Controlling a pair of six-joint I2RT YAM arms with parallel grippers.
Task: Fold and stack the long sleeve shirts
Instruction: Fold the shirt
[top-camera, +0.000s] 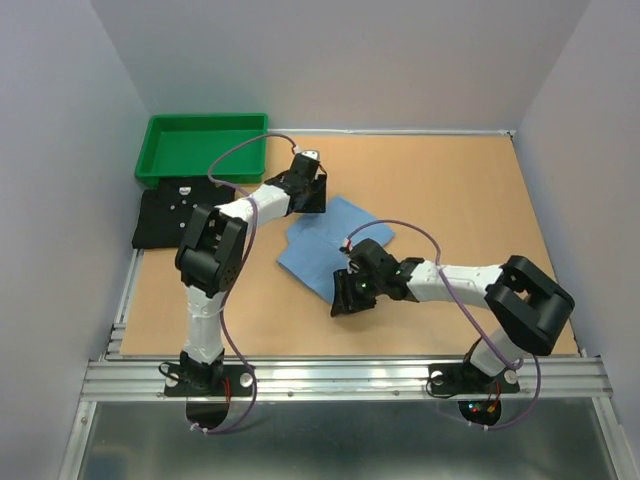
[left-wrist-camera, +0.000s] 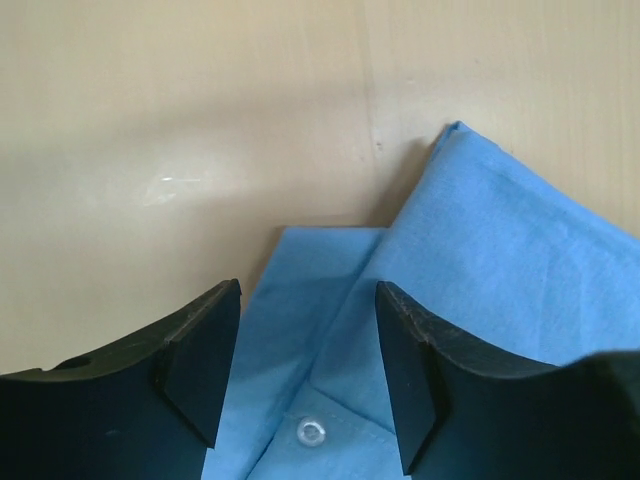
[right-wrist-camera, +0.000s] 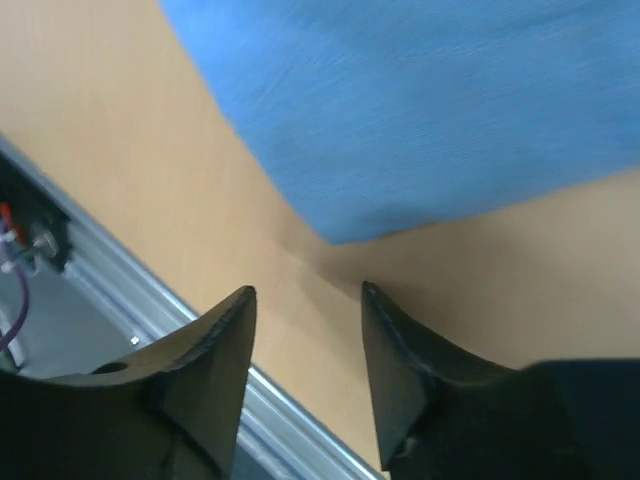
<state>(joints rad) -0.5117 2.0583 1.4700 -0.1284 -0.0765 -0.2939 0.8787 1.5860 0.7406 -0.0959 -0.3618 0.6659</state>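
Tan tabletop (top-camera: 450, 200), grey walls all round, and the light blue shirt (top-camera: 345, 225) sits dead centre, still spread out mid-fold. The black shirt (top-camera: 165, 215) lies folded at ten o'clock, just below the green tray (top-camera: 200, 148) at eleven. The left gripper (top-camera: 312, 196) hovers over the blue shirt's eleven o'clock corner with its jaws well apart. Cloth and a button (left-wrist-camera: 313, 431) lie beneath, nothing pinched. The right gripper (top-camera: 350, 296) hangs at the six o'clock corner, jaws partly open over bare wood, empty too. Folding looks only partly done, so I'd call folding the step in hand. The next move calls for the left gripper to pinch the blue shirt and make another fold.
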